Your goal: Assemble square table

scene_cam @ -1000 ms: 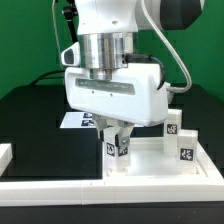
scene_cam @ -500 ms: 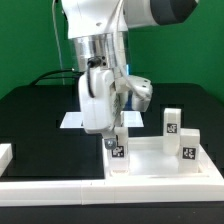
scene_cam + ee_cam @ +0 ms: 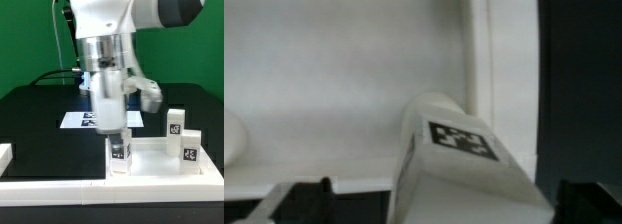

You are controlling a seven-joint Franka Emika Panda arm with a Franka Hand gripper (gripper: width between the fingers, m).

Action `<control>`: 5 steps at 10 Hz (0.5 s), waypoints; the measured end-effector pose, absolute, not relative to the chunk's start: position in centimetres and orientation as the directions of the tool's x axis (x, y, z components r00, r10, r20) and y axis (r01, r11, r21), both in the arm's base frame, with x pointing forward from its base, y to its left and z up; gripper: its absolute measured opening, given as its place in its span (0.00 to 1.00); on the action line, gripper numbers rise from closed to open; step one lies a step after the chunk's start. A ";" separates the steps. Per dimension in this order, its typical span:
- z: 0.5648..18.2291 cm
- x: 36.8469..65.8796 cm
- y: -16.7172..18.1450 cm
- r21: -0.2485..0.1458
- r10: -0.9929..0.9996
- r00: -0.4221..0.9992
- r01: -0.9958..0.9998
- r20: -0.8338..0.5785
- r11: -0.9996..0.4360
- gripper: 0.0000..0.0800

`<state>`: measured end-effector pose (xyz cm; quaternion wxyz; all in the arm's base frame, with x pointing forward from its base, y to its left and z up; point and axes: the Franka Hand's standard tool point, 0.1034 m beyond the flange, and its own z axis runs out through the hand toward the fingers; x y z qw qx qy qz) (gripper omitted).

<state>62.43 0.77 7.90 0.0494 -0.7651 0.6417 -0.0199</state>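
Your worktop (image 3: pixel 30 115) is black. On it you have the white square table top (image 3: pixel 160 160) toward the exterior view's right, the marker board (image 3: pixel 78 120) flat behind it, and long white border rails (image 3: pixel 60 187) along the near edge.

White square table top (image 3: pixel 150 160) lies flat — three tagged leg blocks (image 3: pixel 120 155) stand upright on it.
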 end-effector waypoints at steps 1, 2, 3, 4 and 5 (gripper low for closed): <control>7.9 62.4 0.9 -0.105 -0.955 0.297 -0.950 -0.022 -0.293 0.80; 7.8 62.4 0.8 -0.106 -0.942 0.336 -0.937 -0.016 -0.333 0.81; 7.8 62.4 0.7 -0.106 -0.924 0.383 -0.919 -0.009 -0.380 0.81; 7.9 62.4 0.7 -0.105 -0.888 0.460 -0.883 0.002 -0.458 0.81; 7.9 62.4 0.6 -0.104 -0.851 0.524 -0.846 0.011 -0.522 0.81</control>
